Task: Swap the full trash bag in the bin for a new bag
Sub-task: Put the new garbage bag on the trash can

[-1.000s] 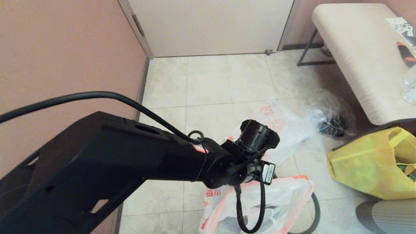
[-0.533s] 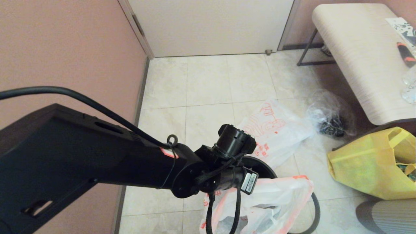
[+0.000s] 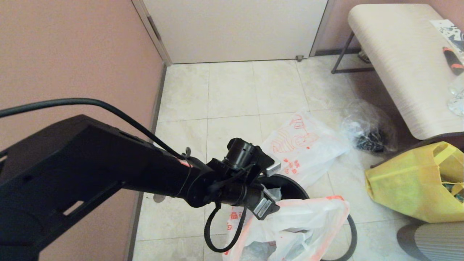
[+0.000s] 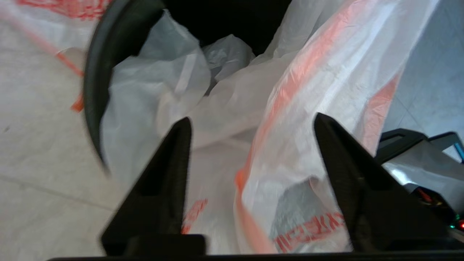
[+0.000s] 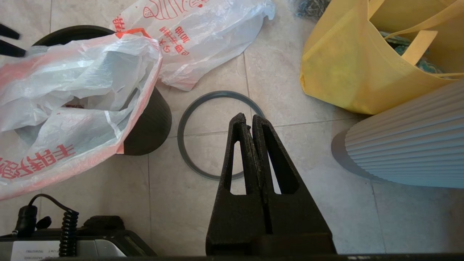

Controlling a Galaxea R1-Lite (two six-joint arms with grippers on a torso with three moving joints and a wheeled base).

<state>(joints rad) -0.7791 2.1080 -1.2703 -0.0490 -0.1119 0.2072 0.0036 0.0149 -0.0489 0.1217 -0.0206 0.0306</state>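
Note:
The full trash bag (image 3: 301, 224), white with orange print, bulges out of the dark round bin (image 3: 290, 185); something grey shows through it (image 4: 301, 203). My left gripper (image 4: 250, 121) hangs open right over that bag, one finger on each side of an orange-edged fold, gripping nothing. The bin's dark grey rim hoop (image 5: 185, 145) lies loose on the floor tiles beside the bin (image 5: 152, 123). The new bag (image 3: 308, 145) lies limp and flat on the floor just beyond the bin. My right gripper (image 5: 248, 117) is shut and empty, held above the hoop.
A clear bag with dark contents (image 3: 369, 134) lies by the bench (image 3: 402, 61). A yellow tote bag (image 3: 409, 181) stands right of the bin, with a ribbed grey object (image 5: 406, 145) next to it. The pink wall (image 3: 72, 54) runs along the left.
My left arm has swung left and lowered its wrist toward the near side of the bin, uncovering the new bag and the bin's far rim. The bags have not moved.

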